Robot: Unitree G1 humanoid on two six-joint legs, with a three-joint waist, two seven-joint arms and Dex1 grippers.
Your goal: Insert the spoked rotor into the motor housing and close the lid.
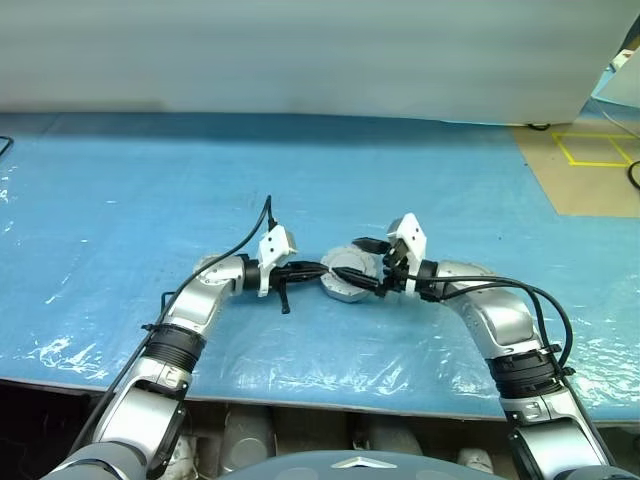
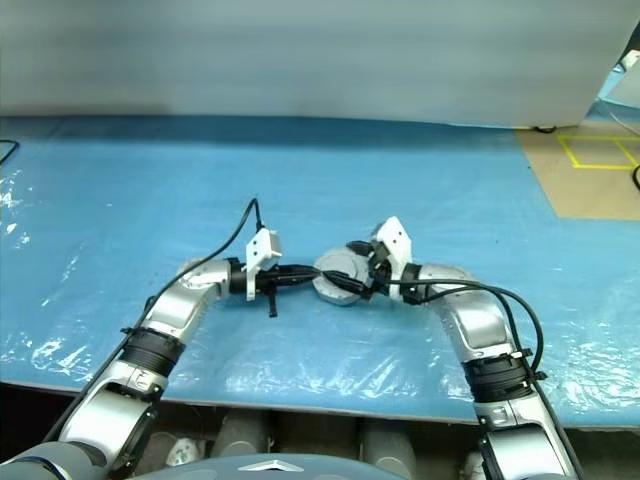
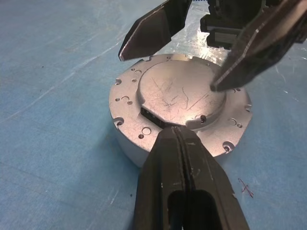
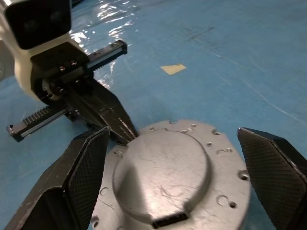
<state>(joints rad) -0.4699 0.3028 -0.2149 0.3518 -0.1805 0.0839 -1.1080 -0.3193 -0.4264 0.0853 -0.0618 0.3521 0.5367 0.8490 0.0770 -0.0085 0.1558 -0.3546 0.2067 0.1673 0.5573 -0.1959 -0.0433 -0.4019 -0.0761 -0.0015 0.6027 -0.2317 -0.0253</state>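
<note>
Currently: lidded housing sitting between two grippers on blue sheet

Item one, the motor housing (image 1: pixel 345 285), is resting on the blue plastic-covered table (image 1: pixel 120 200), near the front edge, between the two arms. Head views are giving it as a small round grey piece; windings and rotor are not showing in them.

Item two, the lid (image 3: pixel 180 93), is lying flat on top of the housing. The left wrist view is showing a scratched raised disc inside a flange ringed with small holes, plus a dark rectangular notch at the disc's edge. The right wrist view is showing another notch (image 4: pixel 169 221) on the opposite side.

Item three, the left gripper (image 1: pixel 322 269), is reaching in level from the left with fingers pressed together, tips meeting the lid's edge by the first notch, gripping nothing.

Item four, the right gripper (image 4: pixel 175 158), is standing spread wide, one finger (image 4: pixel 84 167) on each side of the housing, not clamping it. The left wrist view is showing both its tips hanging above the lid's far rim
</note>
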